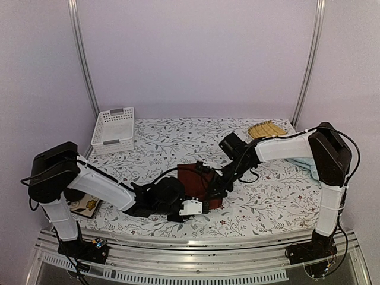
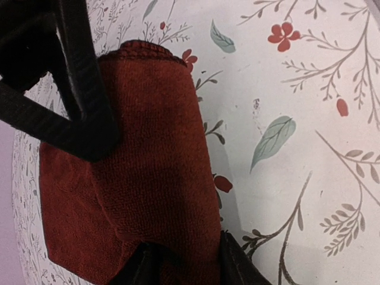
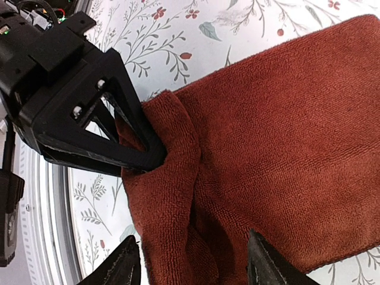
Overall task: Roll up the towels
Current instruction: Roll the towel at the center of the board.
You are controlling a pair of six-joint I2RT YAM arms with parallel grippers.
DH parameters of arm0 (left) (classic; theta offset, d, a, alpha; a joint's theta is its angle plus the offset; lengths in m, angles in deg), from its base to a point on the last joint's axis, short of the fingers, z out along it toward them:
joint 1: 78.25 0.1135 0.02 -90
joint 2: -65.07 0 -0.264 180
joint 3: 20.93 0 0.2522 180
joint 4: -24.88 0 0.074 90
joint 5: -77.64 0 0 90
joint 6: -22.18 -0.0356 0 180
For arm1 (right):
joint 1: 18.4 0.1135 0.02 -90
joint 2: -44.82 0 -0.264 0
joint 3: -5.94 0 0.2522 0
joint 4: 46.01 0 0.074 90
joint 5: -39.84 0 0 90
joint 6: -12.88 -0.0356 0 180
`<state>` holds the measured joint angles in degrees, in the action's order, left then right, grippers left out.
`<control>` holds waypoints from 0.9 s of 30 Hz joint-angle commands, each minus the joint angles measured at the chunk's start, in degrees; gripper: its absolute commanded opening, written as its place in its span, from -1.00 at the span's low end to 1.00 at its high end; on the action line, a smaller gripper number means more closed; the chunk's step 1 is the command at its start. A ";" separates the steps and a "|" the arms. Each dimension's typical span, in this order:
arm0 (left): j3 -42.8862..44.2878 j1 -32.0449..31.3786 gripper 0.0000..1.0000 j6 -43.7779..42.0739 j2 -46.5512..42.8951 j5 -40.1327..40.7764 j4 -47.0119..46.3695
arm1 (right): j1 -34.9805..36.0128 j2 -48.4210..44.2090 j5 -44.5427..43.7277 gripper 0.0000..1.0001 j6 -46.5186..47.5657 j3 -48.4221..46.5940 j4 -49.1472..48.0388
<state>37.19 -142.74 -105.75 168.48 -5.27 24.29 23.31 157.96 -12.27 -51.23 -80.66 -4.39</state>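
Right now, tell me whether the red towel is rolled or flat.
Barely started: one edge of the red towel is curled over at the left gripper; the rest lies flat.

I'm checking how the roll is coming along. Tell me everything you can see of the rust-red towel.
The rust-red terry cloth towel is plain, with a stitched hem. It lies on the white floral tablecloth, around its middle. Most of it lies flat; one end is folded over and bunched into a loose hump, not a tight roll. The left gripper straddles that bunched end, fabric between its fingers. The right gripper hangs open over it.
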 commanded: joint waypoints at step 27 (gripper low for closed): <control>5.56 3.23 -0.20 5.86 3.44 -2.56 18.04 | -3.38 -9.64 11.85 -0.52 1.44 5.35 0.91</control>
<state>43.59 -140.32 -100.77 170.10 -8.94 33.84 19.49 147.51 -4.58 -50.22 -76.36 -5.22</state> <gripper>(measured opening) 0.397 0.234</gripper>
